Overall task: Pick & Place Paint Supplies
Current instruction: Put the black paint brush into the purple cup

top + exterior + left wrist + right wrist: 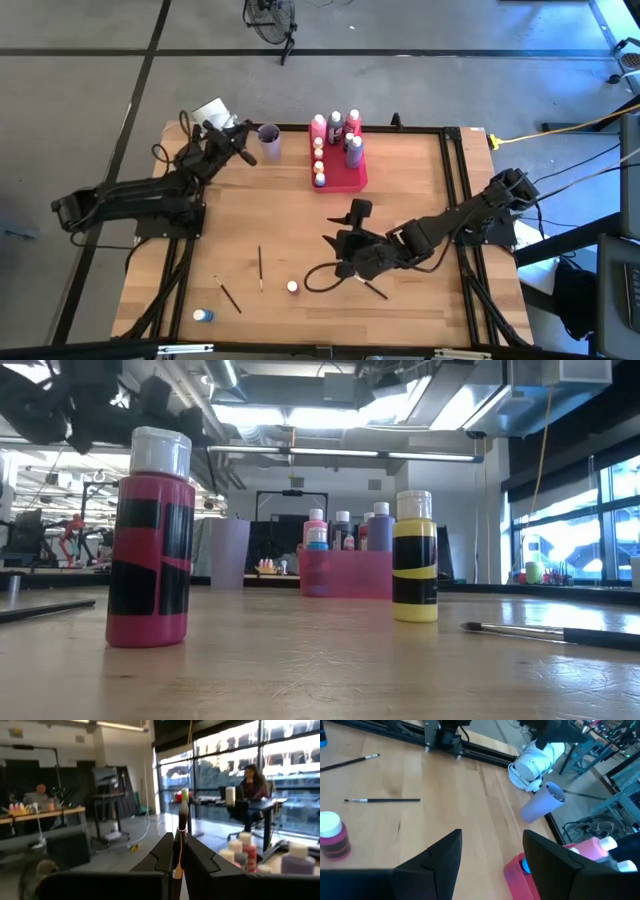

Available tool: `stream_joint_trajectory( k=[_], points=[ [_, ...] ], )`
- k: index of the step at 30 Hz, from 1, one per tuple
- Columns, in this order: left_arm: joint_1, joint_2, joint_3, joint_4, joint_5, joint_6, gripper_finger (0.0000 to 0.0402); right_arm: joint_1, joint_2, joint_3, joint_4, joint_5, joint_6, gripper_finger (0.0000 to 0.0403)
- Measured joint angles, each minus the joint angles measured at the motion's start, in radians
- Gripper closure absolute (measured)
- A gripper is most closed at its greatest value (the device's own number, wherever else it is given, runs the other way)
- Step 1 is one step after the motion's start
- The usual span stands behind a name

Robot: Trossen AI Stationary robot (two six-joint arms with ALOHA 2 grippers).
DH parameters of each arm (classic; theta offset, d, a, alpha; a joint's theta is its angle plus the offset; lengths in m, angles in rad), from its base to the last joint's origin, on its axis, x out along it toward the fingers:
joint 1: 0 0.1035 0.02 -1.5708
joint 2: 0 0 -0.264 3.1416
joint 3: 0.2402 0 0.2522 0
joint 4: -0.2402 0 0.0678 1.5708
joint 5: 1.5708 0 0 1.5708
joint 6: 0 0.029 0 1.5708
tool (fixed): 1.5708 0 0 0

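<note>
Seen from above, a pale wooden tabletop (420,190) with a black frame carries a pink-red tray (340,178) near the middle of its far edge, already packed with several capped paint bottles (336,124). A lilac cup (269,143) stands just left of the tray.

The left pincer (240,140) hangs near the cup at the far-left part of the tabletop. Its wrist view shows the fingers closed narrowly on a thin paintbrush (182,827), held upright, probably so the brush can go down into the cup.

The right pincer (342,243) is held well above the middle of the tabletop, fingers spread wide and holding nothing, likely placed to reach the loose supplies.

Those supplies lie toward the near edge: a dark brush (260,268), another brush (227,292), a red bottle (292,287) and a blue bottle (203,316) by the near-left corner. The level view also shows a yellow bottle (414,557).

Beyond is a workshop with grey floor, a fan, large windows, and people seated at desks.
</note>
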Motion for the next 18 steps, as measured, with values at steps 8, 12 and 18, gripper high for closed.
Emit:
stream_joint_trajectory(
  k=[8,12,18],
  points=[
    [0.058,0.188,0.000,0.116,0.054,-0.063,0.0384,-0.033,0.010,0.000,-0.006,-0.042,0.043,0.0190],
    [0.083,0.291,0.000,0.195,0.052,-0.078,0.0384,-0.035,0.010,0.000,-0.018,-0.048,0.063,0.0190],
    [0.110,0.421,0.000,0.289,0.086,-0.124,0.0384,-0.036,0.010,0.000,-0.049,-0.047,0.094,0.0190]
  ],
)
